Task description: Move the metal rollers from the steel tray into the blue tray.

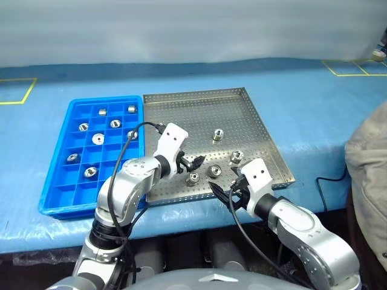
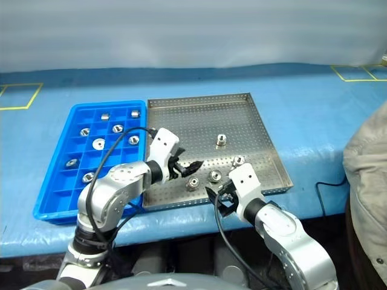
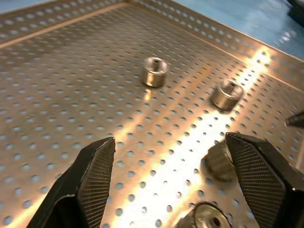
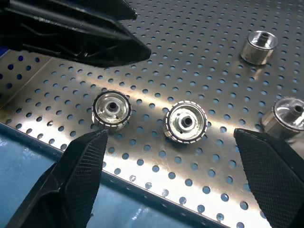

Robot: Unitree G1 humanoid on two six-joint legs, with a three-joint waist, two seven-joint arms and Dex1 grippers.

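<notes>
Steel tray (image 1: 181, 103) holds four metal rollers (image 4: 185, 122), three near its front edge; several sit in the blue tray (image 1: 55, 181). Left gripper (image 1: 191, 164) and right gripper (image 1: 228, 194) both spread, empty, converging; collision risk, or knocking rollers away.

Beside the left gripper's right finger (image 3: 259, 183), one roller (image 3: 219, 162) is half hidden; another roller (image 3: 205, 217) below is cut off.

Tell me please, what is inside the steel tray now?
Four metal rollers lie on the perforated floor of the steel tray, three near its front edge. The left gripper covers a small part of the floor.
</notes>
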